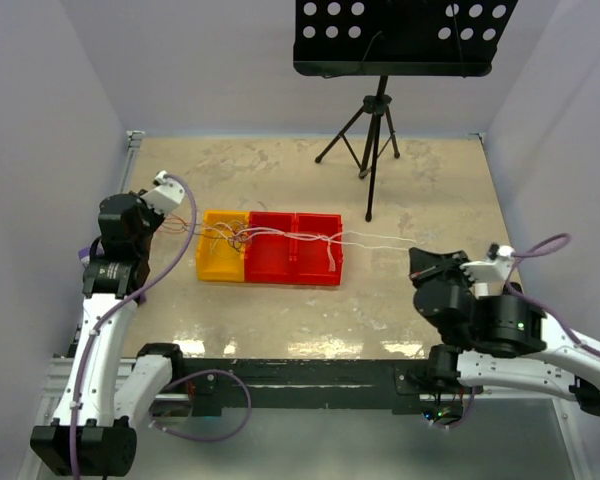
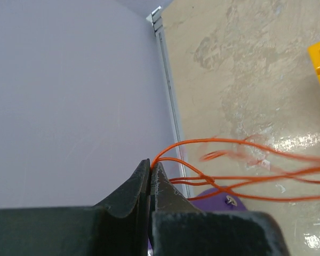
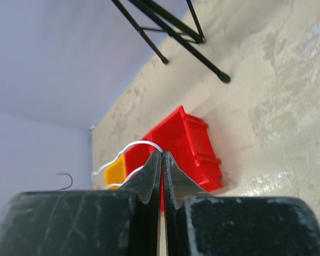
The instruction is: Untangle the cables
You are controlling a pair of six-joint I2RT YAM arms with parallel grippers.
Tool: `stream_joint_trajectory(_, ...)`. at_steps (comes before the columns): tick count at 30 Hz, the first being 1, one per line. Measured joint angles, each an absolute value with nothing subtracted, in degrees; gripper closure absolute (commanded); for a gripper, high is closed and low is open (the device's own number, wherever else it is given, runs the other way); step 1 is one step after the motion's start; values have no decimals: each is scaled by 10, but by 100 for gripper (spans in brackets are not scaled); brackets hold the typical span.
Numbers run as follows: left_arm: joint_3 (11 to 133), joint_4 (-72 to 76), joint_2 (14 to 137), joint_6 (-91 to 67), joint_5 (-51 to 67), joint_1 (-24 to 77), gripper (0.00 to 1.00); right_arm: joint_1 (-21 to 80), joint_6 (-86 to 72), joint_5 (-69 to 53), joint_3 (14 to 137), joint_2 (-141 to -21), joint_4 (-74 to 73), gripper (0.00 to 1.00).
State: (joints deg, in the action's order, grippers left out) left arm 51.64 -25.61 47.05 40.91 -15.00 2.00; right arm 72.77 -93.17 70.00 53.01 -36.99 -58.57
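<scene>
Okay, left gripper first: we see its jaws pressed together with no gap, pinching the ends of several orange strands. From the tips those strands fan out toward the yellow bin, slack and crossing each other low over the table.

Right gripper: jaws likewise closed tight, and a white strand comes out of the tips and arcs toward the red bins. We cannot tell how much of it sits between the pads.

The cables lie mostly over the bins. The knotted part sits above the yellow bin and the seam with the nearest red bin, with loops of white draped over the red bins' walls. We read the long axis as running left to right along the bin row. The orange end points off the yellow end toward the left gripper. The white end points off the far red end toward the right gripper and looks fairly straight over bare table.

Left gripper sits just off the yellow end of the row; right gripper sits well off the red end, a bit nearer the arm bases. A black music stand is behind the bins.
</scene>
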Motion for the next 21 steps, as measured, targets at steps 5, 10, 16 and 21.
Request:
stream_joint_trajectory(5, 535, -276, 491, 409, -72, -13, 100, 719, -883, 750, 574, -322, -599, 100)
stream_joint_trajectory(10, 562, -300, 485, 409, 27, -14, 100, 719, -853, 785, 601, -322, -601, 100)
stream_joint_trajectory(16, 618, -339, 485, 398, 121, -15, 100, 719, -830, 801, 607, -322, -601, 100)
stream_joint_trajectory(21, 677, -378, 472, 396, 210, -15, 100, 719, -819, 811, 622, -326, -604, 100)
